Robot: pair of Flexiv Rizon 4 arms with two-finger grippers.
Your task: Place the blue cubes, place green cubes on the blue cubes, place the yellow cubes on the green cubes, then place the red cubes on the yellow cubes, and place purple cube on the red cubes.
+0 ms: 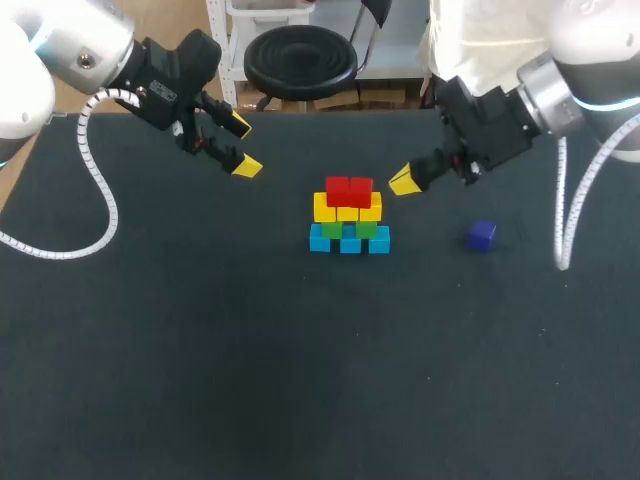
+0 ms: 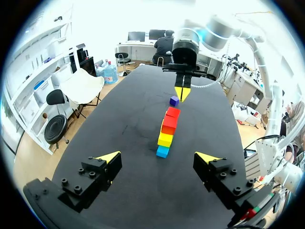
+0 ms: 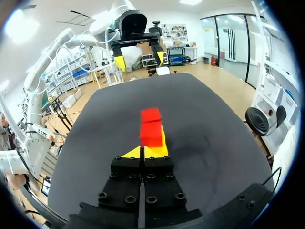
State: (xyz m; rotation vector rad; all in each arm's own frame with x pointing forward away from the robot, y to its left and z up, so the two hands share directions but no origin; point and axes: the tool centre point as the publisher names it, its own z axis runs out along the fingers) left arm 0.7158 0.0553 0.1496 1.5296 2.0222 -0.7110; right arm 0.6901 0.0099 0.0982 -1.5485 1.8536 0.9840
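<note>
On the dark counter (image 1: 200, 380) stands a small tower. Three blue cubes (image 1: 349, 243) sit at the bottom. Two green cubes (image 1: 366, 230) rest on them, then three yellow cubes (image 1: 325, 208), and two red cubes (image 1: 338, 189) are on top. The purple cube (image 1: 482, 235) lies alone to the right of the tower (not touching it). Farther back, the right claw (image 1: 405, 181) hangs just beside the red cubes, pinched tight with nothing in it. The left claw (image 1: 243, 146) hangs farther off on the other side, wide open and holding nothing.

green cubes (image 1: 366, 229), blue cubes (image 1: 349, 243) hidden behind right tool (image 3: 142, 152), right wrist view
</note>
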